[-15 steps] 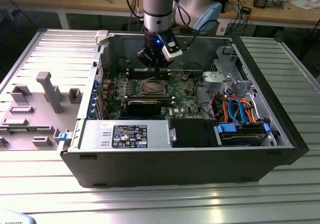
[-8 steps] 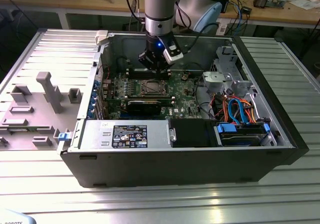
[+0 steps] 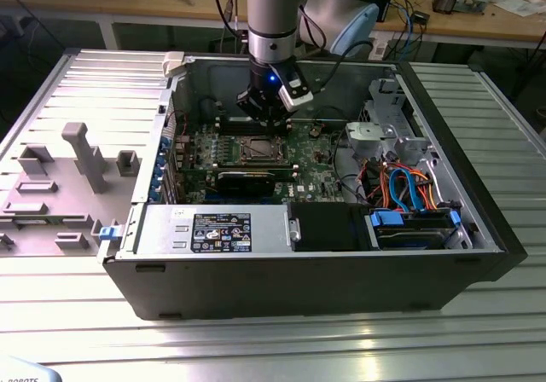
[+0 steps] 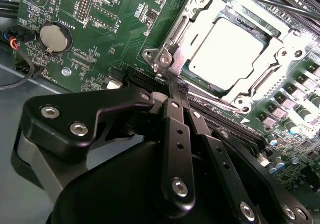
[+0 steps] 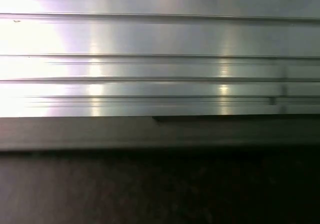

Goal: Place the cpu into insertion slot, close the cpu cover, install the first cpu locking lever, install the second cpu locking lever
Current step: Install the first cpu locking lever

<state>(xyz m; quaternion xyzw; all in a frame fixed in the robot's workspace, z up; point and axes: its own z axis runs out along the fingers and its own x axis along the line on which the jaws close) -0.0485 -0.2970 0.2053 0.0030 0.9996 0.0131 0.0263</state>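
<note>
Your gripper [image 4: 176, 86] hung inside the open computer case [image 3: 478, 228], its black fingers [image 4: 177, 129] drawn together to a narrow point and holding nothing, the tip just at one corner of the insertion slot [image 4: 200, 34]. The cpu [image 4: 227, 46] sat in that slot with the cpu cover [image 4: 272, 66] down around it, on the green motherboard [image 4: 100, 29].

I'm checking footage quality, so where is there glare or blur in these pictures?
In the second wrist view the cpu top is blown out white by glare, while the gripper in the foreground is dark but fairly sharp. In the first wrist view bright streaks wash over the ribbed metal surface, and the dark lower band is soft. In the exterior view light reflects off the table.
</note>
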